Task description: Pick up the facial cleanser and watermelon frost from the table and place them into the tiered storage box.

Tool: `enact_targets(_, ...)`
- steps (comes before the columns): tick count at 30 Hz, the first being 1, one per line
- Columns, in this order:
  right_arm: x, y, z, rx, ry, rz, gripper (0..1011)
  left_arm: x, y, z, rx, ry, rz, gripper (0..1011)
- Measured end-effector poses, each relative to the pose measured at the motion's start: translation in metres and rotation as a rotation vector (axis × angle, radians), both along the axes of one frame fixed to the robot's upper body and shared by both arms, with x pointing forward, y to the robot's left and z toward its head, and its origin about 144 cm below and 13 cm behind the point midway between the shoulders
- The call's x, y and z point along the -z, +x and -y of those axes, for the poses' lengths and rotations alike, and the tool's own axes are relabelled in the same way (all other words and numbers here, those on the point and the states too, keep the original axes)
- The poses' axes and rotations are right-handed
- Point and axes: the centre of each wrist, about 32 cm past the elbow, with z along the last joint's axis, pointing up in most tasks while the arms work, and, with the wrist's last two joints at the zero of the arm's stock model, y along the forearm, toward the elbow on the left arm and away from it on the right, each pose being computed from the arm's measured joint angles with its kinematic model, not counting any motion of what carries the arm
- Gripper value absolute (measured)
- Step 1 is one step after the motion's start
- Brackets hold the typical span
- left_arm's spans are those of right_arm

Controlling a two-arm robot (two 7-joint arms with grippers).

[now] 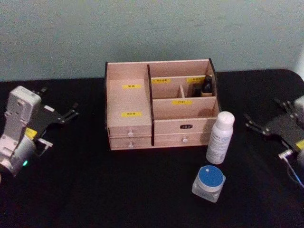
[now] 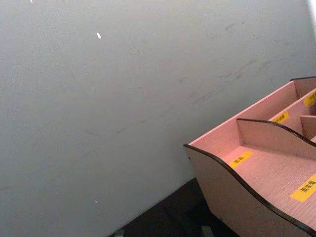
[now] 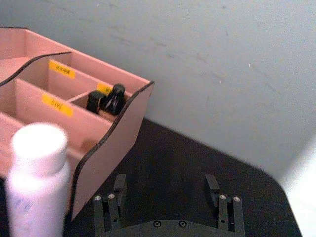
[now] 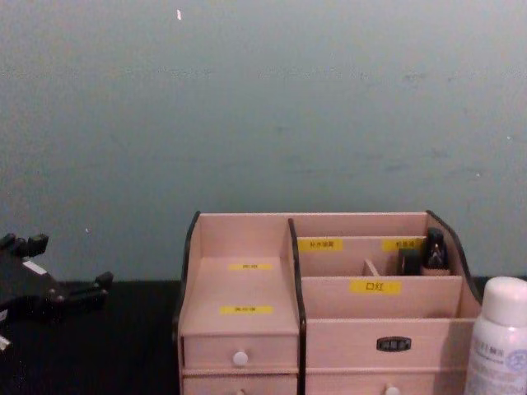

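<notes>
Frost jar (image 1: 209,183), blue-lidded, stands on the desk (image 1: 118,190) out in front of the box's (image 1: 126,99) right end. Cleanser (image 1: 221,137), a white bottle, stands upright just beside the box's right front corner, its long axis vertical. Right pincer (image 1: 248,121) hangs off the box's right side, released with fingers spread, pointing past the cleanser, so it looks the nearer arm. Left pincer (image 1: 71,111), also released, waits off the box's left side, well apart from both.
</notes>
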Motion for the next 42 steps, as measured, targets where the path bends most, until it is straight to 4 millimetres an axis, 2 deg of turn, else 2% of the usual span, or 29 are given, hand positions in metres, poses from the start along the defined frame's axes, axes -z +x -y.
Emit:
enact_targets(8, -0.009, -0.044, 0.015, -0.025, 0.025, -0.089, 1000, 0.0, 0.0, 0.0, 0.0, 0.0, 0.0, 1000)
enact_targets(16, -0.014, -0.067, 0.017, -0.103, 0.091, -0.176, 1000, 0.0, 0.0, 0.0, 0.0, 0.0, 0.0, 1001)
enact_targets(25, -0.012, -0.061, 0.002, -0.154, 0.155, -0.204, 1000, 0.0, 0.0, 0.0, 0.0, 0.0, 0.0, 1001)
enact_targets(32, -0.009, -0.042, -0.017, -0.167, 0.196, -0.218, 1000, 0.0, 0.0, 0.0, 0.0, 0.0, 0.0, 1001)
enact_targets(42, -0.007, -0.024, -0.029, -0.172, 0.205, -0.237, 1000, 0.0, 0.0, 0.0, 0.0, 0.0, 0.0, 1001)
